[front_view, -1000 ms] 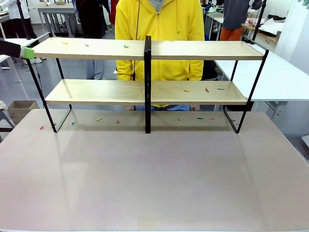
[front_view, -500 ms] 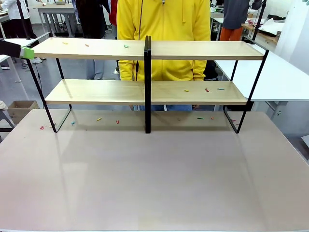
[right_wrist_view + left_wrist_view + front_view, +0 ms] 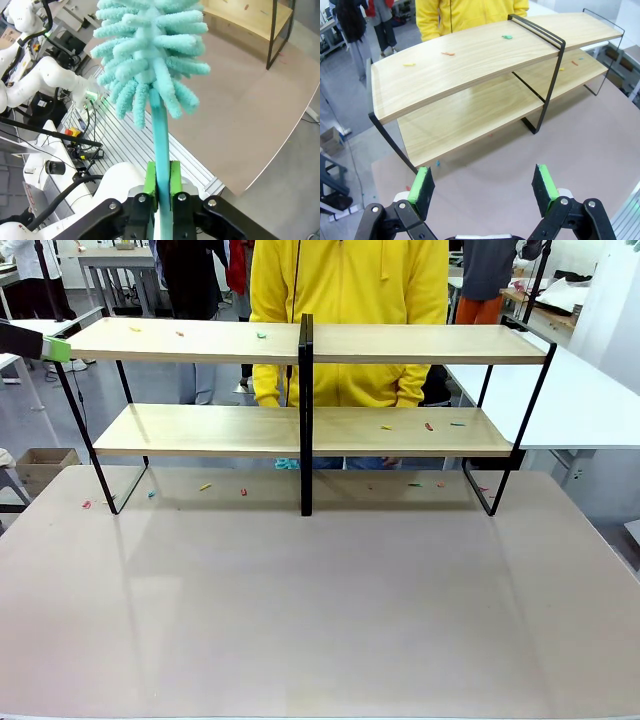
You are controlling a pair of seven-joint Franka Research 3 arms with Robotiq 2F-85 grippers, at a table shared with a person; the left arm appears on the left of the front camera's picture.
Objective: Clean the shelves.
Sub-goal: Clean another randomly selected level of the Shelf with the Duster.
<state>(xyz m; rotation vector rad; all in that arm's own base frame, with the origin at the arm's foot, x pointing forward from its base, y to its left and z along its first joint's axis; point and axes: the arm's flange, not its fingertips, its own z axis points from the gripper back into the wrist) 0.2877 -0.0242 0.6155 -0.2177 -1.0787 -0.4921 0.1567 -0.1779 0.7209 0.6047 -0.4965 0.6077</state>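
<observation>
Our right gripper point(image 3: 161, 174) clamped the thin handle of a fluffy teal duster point(image 3: 150, 55), mid-frame. Our left gripper point(image 3: 482, 186) gaped wide at the bottom edge. Above it we saw the two-tier light-wood shelves point(image 3: 470, 65), with small coloured scraps point(image 3: 506, 36) on both boards.

A white table point(image 3: 590, 400) stands at 3 o'clock. At 9 o'clock, 1 cardboard box point(image 3: 40, 466) sits on grey floor point(image 3: 160, 385).

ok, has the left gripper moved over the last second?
No. In the front view the left gripper sits at the same spot beside the top-left corner of the shelves.
</observation>
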